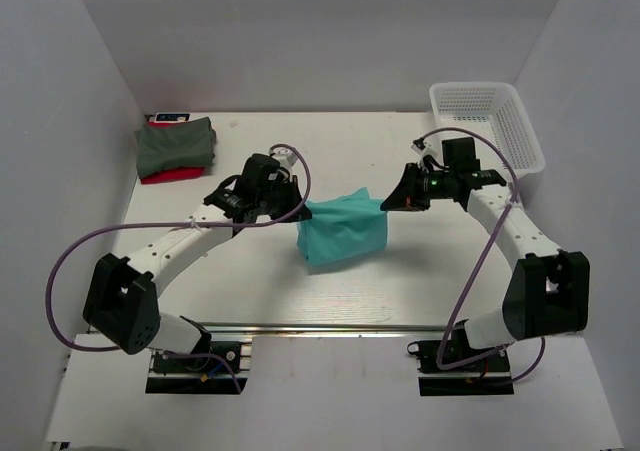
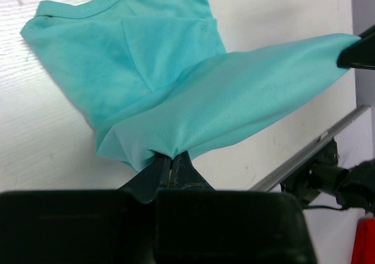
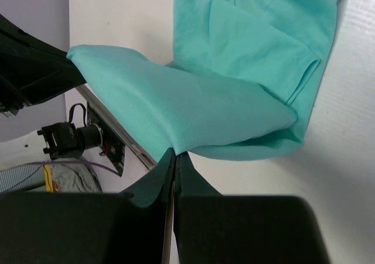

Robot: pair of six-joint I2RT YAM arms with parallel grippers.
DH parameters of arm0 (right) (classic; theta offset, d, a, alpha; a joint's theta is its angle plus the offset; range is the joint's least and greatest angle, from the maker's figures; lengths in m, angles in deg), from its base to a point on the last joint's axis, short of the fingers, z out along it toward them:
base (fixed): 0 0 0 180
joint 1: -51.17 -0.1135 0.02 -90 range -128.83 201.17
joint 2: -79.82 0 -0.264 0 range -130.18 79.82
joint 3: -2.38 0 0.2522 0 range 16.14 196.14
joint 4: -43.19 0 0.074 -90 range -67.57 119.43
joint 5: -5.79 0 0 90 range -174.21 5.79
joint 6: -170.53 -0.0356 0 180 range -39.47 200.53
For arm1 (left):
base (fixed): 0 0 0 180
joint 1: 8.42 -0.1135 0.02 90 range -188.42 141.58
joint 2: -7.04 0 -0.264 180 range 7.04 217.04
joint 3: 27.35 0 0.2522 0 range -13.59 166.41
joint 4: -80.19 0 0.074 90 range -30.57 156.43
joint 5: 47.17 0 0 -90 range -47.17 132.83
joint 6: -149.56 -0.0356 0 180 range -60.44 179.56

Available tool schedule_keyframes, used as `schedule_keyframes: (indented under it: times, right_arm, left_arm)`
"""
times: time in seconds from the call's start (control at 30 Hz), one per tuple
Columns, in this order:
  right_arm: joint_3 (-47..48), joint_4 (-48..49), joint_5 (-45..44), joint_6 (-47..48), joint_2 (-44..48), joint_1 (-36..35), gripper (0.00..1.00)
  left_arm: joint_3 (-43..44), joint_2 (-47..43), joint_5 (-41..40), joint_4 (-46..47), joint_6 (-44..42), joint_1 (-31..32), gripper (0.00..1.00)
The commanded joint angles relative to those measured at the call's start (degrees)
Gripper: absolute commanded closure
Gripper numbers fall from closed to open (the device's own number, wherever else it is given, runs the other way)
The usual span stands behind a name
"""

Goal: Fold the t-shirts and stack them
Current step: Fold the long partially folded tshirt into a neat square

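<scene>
Clamped shut on both sides, with the left jaws nipping one corner of the teal t-shirt (image 1: 343, 229) and the right jaws nipping the opposite corner, cloth bunched into each pinch. Held stretched between the two, so that the gripped edge runs left to right across the middle of the bench (image 1: 260, 281), lifted clear, with the remainder sagging down toward the near side and resting on the surface, already doubled over, a ribbed edge lying flat below. Lies straight ahead of each pair of jaws, in the gap between the arms, about equally close to both. Looks like mid-fold: probably calls for carrying the raised edge across the resting part with both arms together and laying it down evenly. Has open bench on the near side of the cloth and beyond it as well. Sits well apart from the dark grey-green t-shirt (image 1: 177, 143) stacked on the red t-shirt (image 1: 170, 175) in the far left corner, nearer the left arm and close against the wall. Leaves the white basket (image 1: 528, 131) at the far right, just behind the right arm, as the one thing to mind on that side.
</scene>
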Motion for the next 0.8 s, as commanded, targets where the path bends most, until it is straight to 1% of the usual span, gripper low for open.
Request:
schedule_keyframes:
  times: [0.0, 0.1, 0.23, 0.37, 0.4, 0.5, 0.53, 0.57, 0.6, 0.63, 0.67, 0.73, 0.77]
  right_arm:
    - [3.85, 4.14, 0.40, -0.97, -3.93, 0.57, 1.00]
    - [6.75, 4.67, 0.49, -1.15, -7.28, 0.57, 1.00]
    - [11.22, 5.20, 0.66, -1.58, -14.82, 0.83, 1.00]
    - [14.66, 7.48, 1.72, -2.20, -19.85, 0.75, 1.00]
    - [16.49, 8.44, 1.98, -2.29, -20.64, 0.66, 1.00]
    - [18.70, 10.03, 2.50, -2.99, -27.48, 0.83, 1.00]
    - [21.66, 12.73, 3.73, -2.90, -28.81, 0.83, 1.00]
    - [22.82, 13.80, 4.44, -3.08, -33.52, 1.10, 0.85]
    - [25.79, 14.68, 4.44, -3.25, -35.14, 1.18, 0.66]
    - [29.65, 14.61, 5.05, -3.34, -36.72, 1.36, 0.34]
    - [34.30, 14.34, 7.41, -3.08, -40.91, 1.36, 0.10]
    - [39.07, 13.12, 8.13, -3.25, -42.62, 1.27, 0.10]
    - [40.66, 12.94, 7.61, -3.17, -42.97, 1.27, 0.10]
  left_arm:
    - [2.67, 2.11, -0.46, 2.46, 0.26, -2.09, 1.00]
    - [3.81, 4.93, -0.46, 3.96, 0.78, -3.59, 1.00]
    - [5.14, 7.74, -1.78, 5.01, 0.78, -5.96, 1.00]
    - [6.45, 11.17, -0.03, 7.38, 0.78, -7.46, 1.00]
    - [7.50, 13.26, -0.03, 8.08, 0.78, -8.16, 1.00]
    - [9.87, 16.61, -0.03, 9.49, 1.93, -9.82, 1.00]
    - [10.49, 18.80, -0.03, 10.63, 1.93, -9.83, 0.92]
    - [11.11, 19.95, 0.50, 11.16, 1.93, -10.70, 0.77]
    - [12.68, 21.01, 0.50, 11.77, 1.93, -11.67, 0.50]
    - [13.65, 21.89, -0.19, 11.78, 1.93, -12.20, 0.01]
    - [14.62, 23.64, -0.20, 11.78, 1.93, -13.25, 0.01]
    - [18.31, 25.23, -1.17, 11.53, 1.93, -14.13, 0.01]
    - [19.89, 25.93, -1.17, 10.91, 0.45, -14.14, 0.01]
